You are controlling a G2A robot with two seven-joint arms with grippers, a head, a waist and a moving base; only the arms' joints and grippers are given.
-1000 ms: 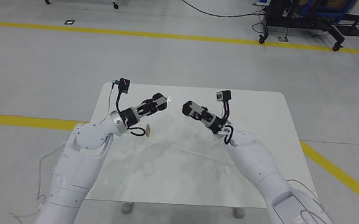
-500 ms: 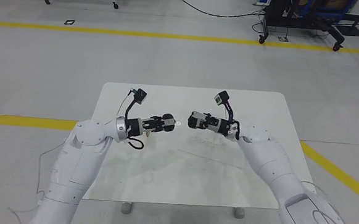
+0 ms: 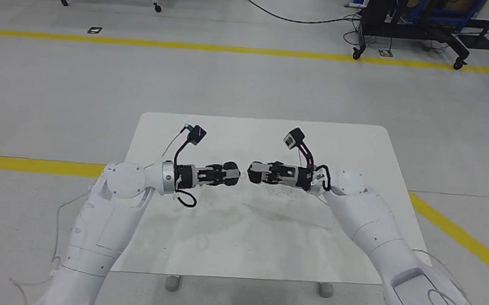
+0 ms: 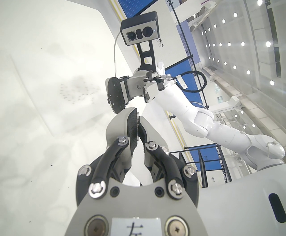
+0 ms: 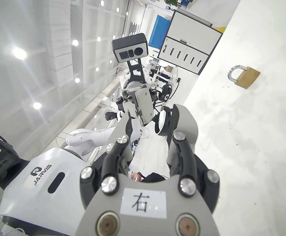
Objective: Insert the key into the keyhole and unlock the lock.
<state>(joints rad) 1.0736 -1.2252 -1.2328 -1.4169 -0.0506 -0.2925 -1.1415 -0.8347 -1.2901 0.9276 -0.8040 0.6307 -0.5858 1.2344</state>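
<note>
My left gripper [image 3: 233,174] hovers over the middle of the white table [image 3: 354,147], tip to tip with my right gripper [image 3: 254,172]. In the left wrist view the left gripper [image 4: 137,114] is shut, with a thin pale sliver, the key [image 4: 138,118], pinched between its pads. Just beyond it stands the right gripper [image 4: 116,96], one black pad facing it. The right gripper [image 5: 152,114] is open, and the left gripper [image 5: 143,105] sits close in front of its gap. A brass padlock [image 5: 245,77] with a silver shackle lies flat on the table, off to the side of both grippers.
Dark specks and faint smudges [image 4: 78,89] mark the tabletop. Yellow floor lines [image 3: 234,49] run behind and beside the table. A wheeled black frame [image 3: 420,29] stands far back on the right.
Both arms have swung inward and toward the table's middle. The gap between the two grippers has narrowed from already small to nearly touching. The left gripper stays shut.
</note>
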